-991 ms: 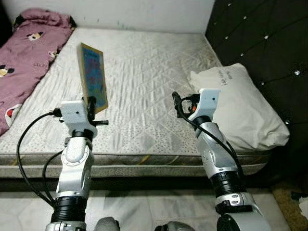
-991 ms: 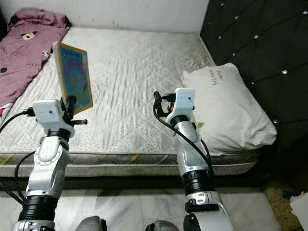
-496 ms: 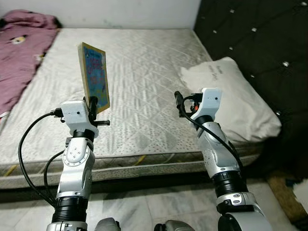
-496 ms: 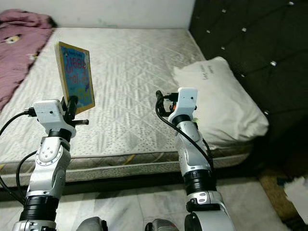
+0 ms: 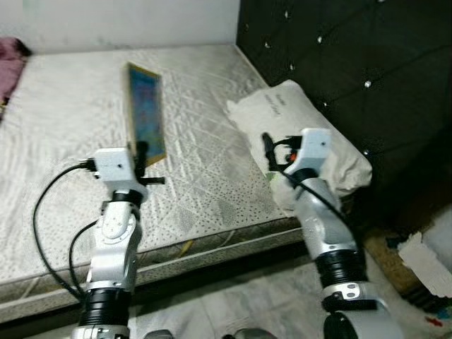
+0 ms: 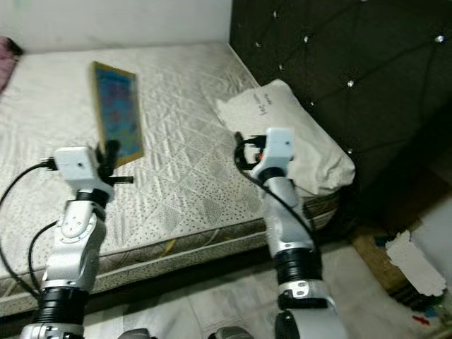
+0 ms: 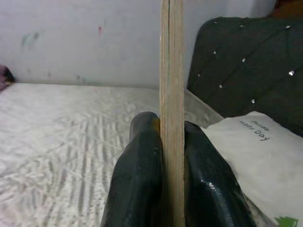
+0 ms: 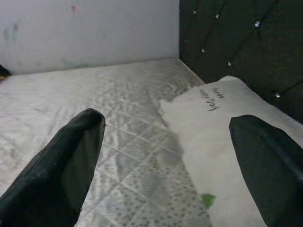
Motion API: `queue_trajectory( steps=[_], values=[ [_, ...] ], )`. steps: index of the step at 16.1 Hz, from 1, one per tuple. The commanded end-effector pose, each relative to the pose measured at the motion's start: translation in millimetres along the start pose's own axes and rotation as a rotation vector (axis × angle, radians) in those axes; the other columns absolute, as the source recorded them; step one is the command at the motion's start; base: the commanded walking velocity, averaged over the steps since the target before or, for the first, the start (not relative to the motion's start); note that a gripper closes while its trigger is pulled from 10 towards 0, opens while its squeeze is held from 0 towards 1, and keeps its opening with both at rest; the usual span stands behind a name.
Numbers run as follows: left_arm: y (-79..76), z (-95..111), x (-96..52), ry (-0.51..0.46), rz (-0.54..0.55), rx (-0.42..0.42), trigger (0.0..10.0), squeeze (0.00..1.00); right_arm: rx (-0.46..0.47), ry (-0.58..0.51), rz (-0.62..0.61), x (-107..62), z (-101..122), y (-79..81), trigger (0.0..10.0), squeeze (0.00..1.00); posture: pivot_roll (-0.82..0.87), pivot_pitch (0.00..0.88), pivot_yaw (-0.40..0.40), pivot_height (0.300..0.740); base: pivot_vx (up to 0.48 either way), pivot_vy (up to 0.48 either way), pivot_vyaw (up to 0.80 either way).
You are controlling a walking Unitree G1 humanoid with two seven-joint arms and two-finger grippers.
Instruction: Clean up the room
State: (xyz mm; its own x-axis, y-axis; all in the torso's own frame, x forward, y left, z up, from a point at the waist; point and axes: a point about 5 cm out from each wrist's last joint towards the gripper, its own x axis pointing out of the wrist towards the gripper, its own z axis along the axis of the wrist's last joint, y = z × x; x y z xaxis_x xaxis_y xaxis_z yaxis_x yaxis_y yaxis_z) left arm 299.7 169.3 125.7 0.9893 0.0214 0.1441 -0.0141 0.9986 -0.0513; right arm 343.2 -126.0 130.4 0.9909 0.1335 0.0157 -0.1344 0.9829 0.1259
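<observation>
book [image 5: 146, 111] upright, long axis vertical | left fingers [image 7: 142, 179] clamp it

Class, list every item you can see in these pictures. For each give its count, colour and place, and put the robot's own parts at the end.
Book: one, blue cover with tan edge, held upright above the mattress.
Mattress: one, white quilted, fills the middle of the scene.
Pillow: one, white with dark writing, on the mattress beside the headboard.
Headboard: one, black tufted with shiny studs, on the robot's right.
Blanket: one, purple, at the mattress's far left edge.
Wall: one, whitish, behind the mattress.
Paper: one torn white piece, on the floor at the right.
Left gripper: one, black fingers shut on the book's edge.
Right gripper: one, black fingers open, above the mattress near the pillow.
</observation>
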Motion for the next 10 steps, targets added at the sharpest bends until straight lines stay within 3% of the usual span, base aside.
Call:
queue_trajectory(
  steps=[1, 10],
  values=[
    [5.7, 13.3, 2.8, -0.065, 0.015, 0.011, 10.0, 0.0, 0.006, -0.015, 0.018, 3.0, 3.9, 7.8, 10.0, 0.0, -0.09, 0.0, -0.041, 0.74, 0.274, 0.0, 0.0],
    [5.4, 13.1, 3.1, -0.065, 0.006, 0.014, 10.0, 0.0, 0.004, -0.018, 0.014, 3.4, 3.9, 7.5, 10.0, 0.0, -0.09, 0.0, -0.038, 0.74, 0.283, 0.0, 0.0]
  ],
)
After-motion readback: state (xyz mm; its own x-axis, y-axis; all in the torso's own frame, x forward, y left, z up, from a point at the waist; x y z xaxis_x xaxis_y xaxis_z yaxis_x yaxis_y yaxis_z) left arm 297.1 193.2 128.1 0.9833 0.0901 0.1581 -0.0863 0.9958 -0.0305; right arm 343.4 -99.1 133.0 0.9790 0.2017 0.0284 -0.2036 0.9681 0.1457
